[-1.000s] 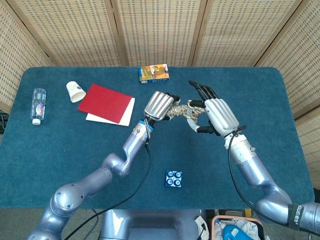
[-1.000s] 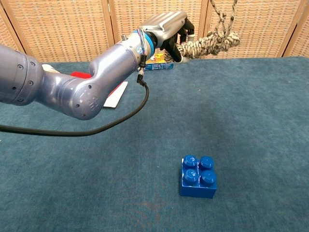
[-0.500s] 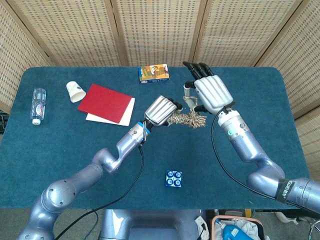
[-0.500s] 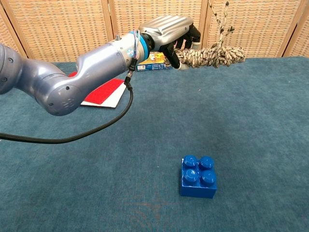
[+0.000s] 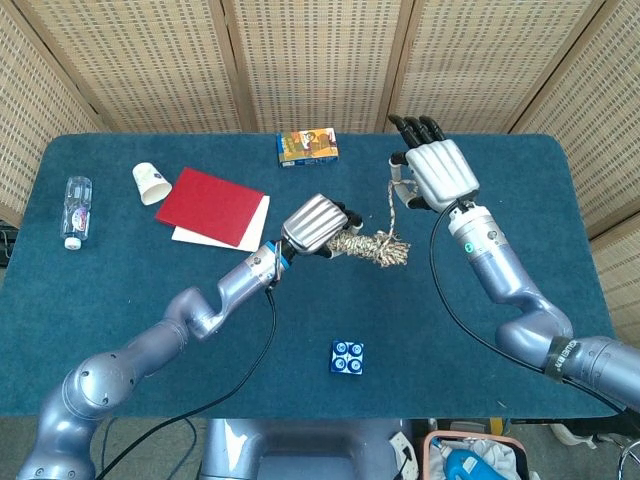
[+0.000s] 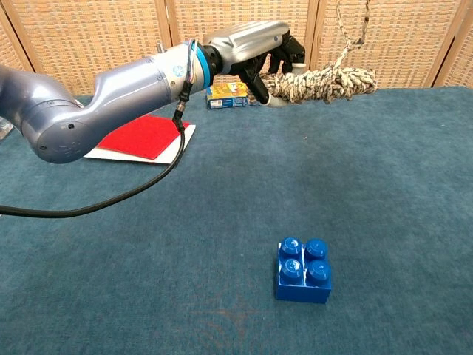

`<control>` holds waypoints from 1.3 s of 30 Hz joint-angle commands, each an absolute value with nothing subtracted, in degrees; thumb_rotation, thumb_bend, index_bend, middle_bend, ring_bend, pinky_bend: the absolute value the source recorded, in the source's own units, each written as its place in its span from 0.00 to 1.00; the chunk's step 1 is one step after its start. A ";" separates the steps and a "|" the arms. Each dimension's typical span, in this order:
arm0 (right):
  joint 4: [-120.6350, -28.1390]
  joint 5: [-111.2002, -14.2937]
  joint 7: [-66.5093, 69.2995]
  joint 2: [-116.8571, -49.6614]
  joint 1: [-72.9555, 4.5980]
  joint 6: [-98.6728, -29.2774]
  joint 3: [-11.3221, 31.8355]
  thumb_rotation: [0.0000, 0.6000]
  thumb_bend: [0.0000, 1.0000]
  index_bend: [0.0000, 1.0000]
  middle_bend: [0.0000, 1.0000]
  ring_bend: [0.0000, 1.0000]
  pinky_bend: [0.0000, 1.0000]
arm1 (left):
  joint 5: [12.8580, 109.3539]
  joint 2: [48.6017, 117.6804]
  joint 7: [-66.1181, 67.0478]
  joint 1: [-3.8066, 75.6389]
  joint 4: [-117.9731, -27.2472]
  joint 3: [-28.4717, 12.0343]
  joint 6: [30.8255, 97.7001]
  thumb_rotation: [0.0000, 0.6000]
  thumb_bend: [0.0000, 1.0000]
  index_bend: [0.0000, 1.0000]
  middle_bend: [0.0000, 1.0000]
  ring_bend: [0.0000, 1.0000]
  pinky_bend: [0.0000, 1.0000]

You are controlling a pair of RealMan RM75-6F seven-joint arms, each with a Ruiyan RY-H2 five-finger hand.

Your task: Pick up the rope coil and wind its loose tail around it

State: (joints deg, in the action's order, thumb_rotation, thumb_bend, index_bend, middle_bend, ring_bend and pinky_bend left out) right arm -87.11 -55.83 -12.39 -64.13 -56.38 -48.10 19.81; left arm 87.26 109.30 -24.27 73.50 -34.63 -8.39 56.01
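From the head view, bare blue table [image 5: 520, 190] lies near the right hand [image 5: 436, 172], which pinches the rope's loose tail [image 5: 392, 205] taut. The left hand [image 5: 314, 224] grips the rope coil [image 5: 372, 246] mid-table.

From the chest view, the left hand [image 6: 251, 46] holds the mottled coil [image 6: 321, 83] above the cloth, with a blue brick [image 6: 303, 270] near.

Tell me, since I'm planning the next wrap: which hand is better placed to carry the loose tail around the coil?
The right hand, probably. It already holds the thin loose tail taut above the braided beige rope coil, while the left hand grips the coil's end and steadies it.
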 commanded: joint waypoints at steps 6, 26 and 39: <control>-82.52 -52.52 -2.28 -65.65 -55.81 -39.15 19.51 1.00 0.40 0.71 0.00 0.00 0.00 | 87.35 107.39 -31.55 73.06 -37.18 -9.11 57.40 1.00 0.73 0.85 0.63 0.57 0.68; -84.41 -55.24 18.55 -64.72 -50.39 -26.28 20.78 1.00 0.11 0.42 0.00 0.00 0.00 | 80.31 110.54 -25.06 73.51 -37.51 -16.65 57.83 1.00 0.73 0.85 0.63 0.57 0.68; -86.26 -62.67 23.23 -60.97 -43.50 -30.90 19.64 1.00 0.00 0.00 0.00 0.00 0.00 | 78.87 108.91 -21.03 72.67 -43.04 -18.92 60.12 1.00 0.73 0.85 0.63 0.57 0.68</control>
State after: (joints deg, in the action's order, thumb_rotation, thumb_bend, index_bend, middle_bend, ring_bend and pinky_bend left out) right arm -85.79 -61.68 22.64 -62.08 -44.98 -29.60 20.35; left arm 79.06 109.43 -21.57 72.98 -42.27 -18.65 59.75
